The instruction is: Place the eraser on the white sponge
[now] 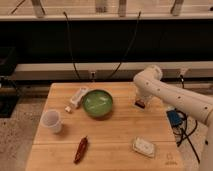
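Camera view: my end effector [141, 102] is above the tabletop [115, 135], clenched, and by my judgement it grips the eraser [141, 105]. The white sponge [144, 146] lies well apart from it, toward the front edge. Recommended: lift clear, carry over bare wood, then set the eraser flat on the pad's middle. The green bowl [98, 103] sits beside the end effector on the camera's left. The tabletop's right edge is near, so keep the path inboard.
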`<state>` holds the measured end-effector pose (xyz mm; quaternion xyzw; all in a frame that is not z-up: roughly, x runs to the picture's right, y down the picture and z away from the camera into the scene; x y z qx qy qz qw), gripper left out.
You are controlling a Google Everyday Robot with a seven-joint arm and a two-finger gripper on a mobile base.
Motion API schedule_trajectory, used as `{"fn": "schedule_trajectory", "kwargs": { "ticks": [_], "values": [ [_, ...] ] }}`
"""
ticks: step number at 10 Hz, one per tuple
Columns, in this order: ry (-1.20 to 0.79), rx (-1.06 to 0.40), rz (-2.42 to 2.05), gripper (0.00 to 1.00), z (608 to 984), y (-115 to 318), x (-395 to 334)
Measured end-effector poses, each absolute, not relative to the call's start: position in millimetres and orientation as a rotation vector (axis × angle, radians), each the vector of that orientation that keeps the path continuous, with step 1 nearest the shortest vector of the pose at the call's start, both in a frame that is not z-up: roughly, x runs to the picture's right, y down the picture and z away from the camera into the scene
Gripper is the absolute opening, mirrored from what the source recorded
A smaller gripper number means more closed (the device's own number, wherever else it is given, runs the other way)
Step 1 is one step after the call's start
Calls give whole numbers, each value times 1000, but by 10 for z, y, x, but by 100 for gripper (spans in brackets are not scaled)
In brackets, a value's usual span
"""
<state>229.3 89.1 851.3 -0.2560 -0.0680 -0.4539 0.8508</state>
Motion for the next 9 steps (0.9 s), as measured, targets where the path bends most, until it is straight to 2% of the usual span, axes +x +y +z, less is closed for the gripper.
{"fn": "schedule_trajectory", "kwargs": {
  "ticks": [1, 3, 5, 9],
  "values": [
    [-148, -540, -961, 2, 8491, 925, 2281],
    [-153, -542, -975, 9, 8450, 967, 2289],
    [-160, -541, -987, 3, 8441, 1004, 2263],
    [-185, -542, -1017, 2, 8354, 1122, 2224]
  ]
}}
